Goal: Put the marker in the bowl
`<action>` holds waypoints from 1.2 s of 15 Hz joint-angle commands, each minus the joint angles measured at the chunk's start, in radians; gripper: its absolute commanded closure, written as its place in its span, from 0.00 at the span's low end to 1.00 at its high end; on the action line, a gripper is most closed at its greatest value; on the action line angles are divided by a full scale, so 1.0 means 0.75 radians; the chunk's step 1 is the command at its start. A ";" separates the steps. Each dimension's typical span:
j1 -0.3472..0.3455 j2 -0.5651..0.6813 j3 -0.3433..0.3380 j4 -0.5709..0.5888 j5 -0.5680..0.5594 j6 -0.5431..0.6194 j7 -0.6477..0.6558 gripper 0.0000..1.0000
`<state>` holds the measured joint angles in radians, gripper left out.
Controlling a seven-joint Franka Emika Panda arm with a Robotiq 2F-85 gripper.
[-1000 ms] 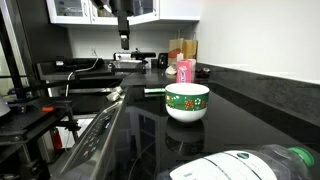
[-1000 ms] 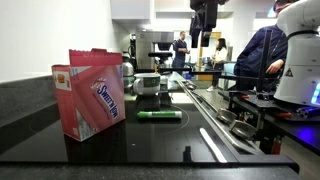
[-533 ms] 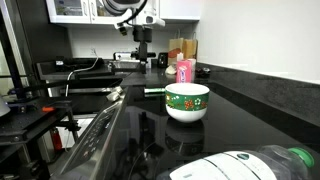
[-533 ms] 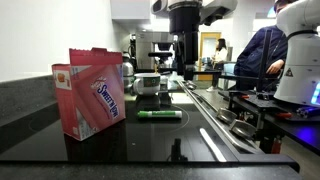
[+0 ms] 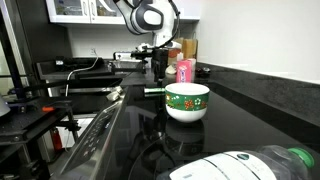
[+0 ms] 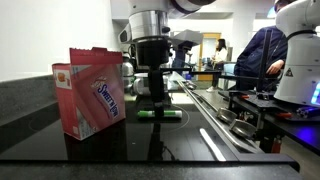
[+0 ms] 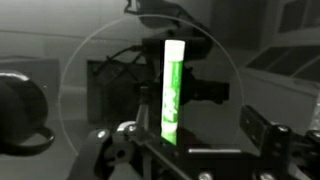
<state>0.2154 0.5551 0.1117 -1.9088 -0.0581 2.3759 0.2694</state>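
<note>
- We find the marker [image 5: 152,91] lying flat on the black counter [image 5: 245,108], close to the bowl [image 5: 187,101]. We cannot tell whether the two touch.
- The gripper [image 6: 152,90] hangs straight above the marker in both exterior views, fingers pointing down and clear of it.
- In the wrist view the jaws are spread wide and hold nothing. The marker shows between the two fingers, near the middle of the gap.
- The key relation is that the marker's long axis runs up and down in the wrist view, crosswise to the line on which the fingers close.
- We judge that a plain descent suffices, with no wrist turn, followed by a pinch across the slim width.
- The pink container [image 6: 92,92] stands off to one side of the marker.
</note>
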 commanded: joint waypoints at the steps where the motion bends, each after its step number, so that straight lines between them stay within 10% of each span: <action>1: 0.048 0.107 -0.037 0.189 0.002 -0.145 0.030 0.32; 5: 0.045 0.183 -0.053 0.300 0.021 -0.211 0.045 0.62; 9: 0.026 0.202 -0.064 0.327 0.034 -0.212 0.028 0.44; 10: 0.020 0.208 -0.063 0.333 0.036 -0.218 0.013 0.69; 16: 0.022 0.205 -0.043 0.319 0.011 -0.215 -0.083 0.99; 18: 0.031 0.188 -0.048 0.301 -0.003 -0.213 -0.094 0.95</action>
<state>0.2345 0.7049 0.0766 -1.6829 -0.0517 2.2504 0.2315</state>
